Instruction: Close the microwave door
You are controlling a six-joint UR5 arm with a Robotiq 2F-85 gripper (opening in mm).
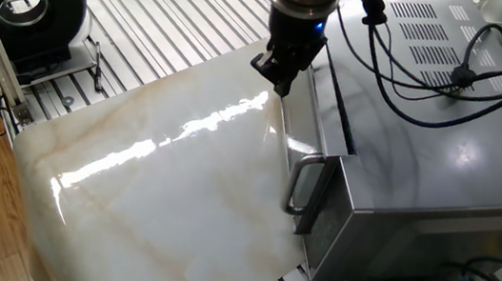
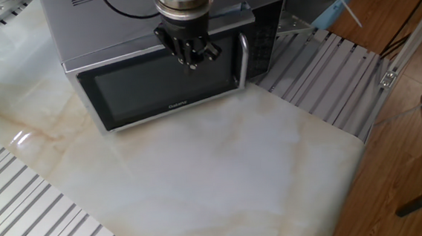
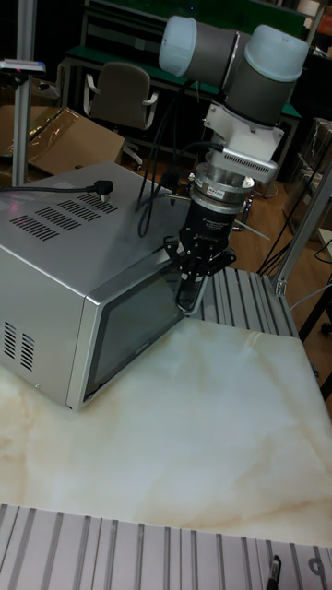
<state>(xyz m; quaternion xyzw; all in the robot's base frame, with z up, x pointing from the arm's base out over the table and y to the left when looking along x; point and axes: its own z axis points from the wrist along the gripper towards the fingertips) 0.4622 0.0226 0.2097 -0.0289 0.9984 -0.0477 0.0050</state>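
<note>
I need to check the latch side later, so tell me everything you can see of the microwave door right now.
The microwave door is a wide silver-framed panel with a dark glass window and small lettering under the glass. A vertical silver bar handle stands at its free end. It looks almost shut against the microwave, with at most a thin gap at the handle side. The hand is at the door's upper front edge, apparently pressing on it; its fingers look close together. The door's lower edge sits just above the marble tabletop.

- The microwave [image 2: 101, 36] stands at the back of the table [image 2: 200, 178].
- The microwave door [image 2: 160, 88] lies nearly flush against its front, perhaps slightly ajar.
- The claw [image 2: 190, 62] hangs before the door's upper edge, beside the handle [image 2: 242, 56].
</note>
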